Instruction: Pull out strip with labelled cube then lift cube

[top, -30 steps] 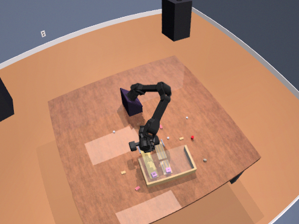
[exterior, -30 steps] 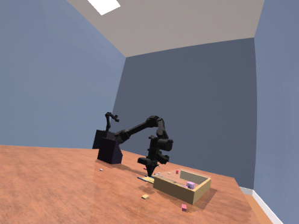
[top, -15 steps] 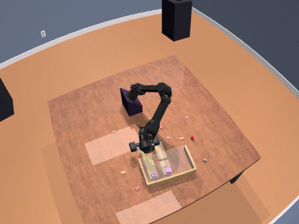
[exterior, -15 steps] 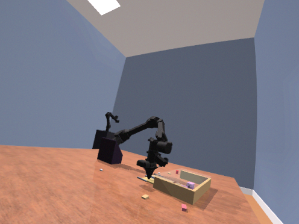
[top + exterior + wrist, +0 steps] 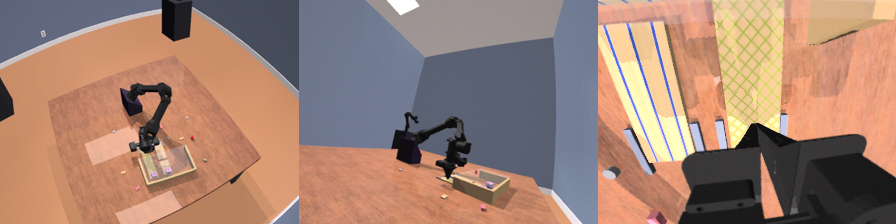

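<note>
My gripper (image 5: 448, 177) (image 5: 755, 127) is shut with nothing between its tips, pointing down at the near end of the cross-hatched yellow strip (image 5: 148, 162) (image 5: 749, 65). Whether it touches the strip is unclear. That strip runs unbroken under the box's clear cover to a purple cube (image 5: 154, 174). Beside it lies a blue-lined strip (image 5: 160, 152) (image 5: 653, 95), with a gap before its far piece (image 5: 164, 164). Another purple cube (image 5: 168, 170) sits at that piece's far end. The cubes' labels are unreadable.
The walled box (image 5: 172, 178) (image 5: 471, 191) encloses the strips' far parts. Blue-grey rails (image 5: 784, 125) (image 5: 639, 150) flank their near ends. Around it lie a tan block (image 5: 123, 172) (image 5: 444, 197), a pink block (image 5: 137, 188) (image 5: 483, 207) and a red piece (image 5: 192, 137).
</note>
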Motion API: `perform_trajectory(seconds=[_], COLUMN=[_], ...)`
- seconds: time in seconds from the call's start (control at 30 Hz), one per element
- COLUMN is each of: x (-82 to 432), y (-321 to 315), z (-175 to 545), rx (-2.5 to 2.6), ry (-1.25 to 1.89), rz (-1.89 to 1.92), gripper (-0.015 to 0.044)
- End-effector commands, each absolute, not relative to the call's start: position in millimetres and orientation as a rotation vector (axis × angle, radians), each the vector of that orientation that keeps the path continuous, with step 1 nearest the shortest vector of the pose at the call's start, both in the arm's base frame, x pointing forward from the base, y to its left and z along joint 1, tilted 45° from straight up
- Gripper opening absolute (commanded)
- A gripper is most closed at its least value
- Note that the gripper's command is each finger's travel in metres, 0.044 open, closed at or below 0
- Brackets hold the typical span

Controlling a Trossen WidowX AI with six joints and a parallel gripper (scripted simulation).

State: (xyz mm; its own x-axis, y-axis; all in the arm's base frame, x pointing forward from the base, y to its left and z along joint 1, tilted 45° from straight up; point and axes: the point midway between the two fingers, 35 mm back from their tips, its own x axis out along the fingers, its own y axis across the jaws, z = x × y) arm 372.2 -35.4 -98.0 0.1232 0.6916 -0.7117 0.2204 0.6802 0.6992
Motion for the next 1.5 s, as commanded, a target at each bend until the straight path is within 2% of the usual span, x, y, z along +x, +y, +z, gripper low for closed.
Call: perform_trajectory(seconds=[0.0,0.87,1.47], x=[371.7,371.8,346.0], y=[-34.3,-32.5,-26.4], z=[-98.3,-100.1,-99.7], rx=[0.817,0.817,0.818], ry=[1.445,1.445,1.447], rz=[0.404,0.404,0.404], gripper=[0.0,0.0,0.0])
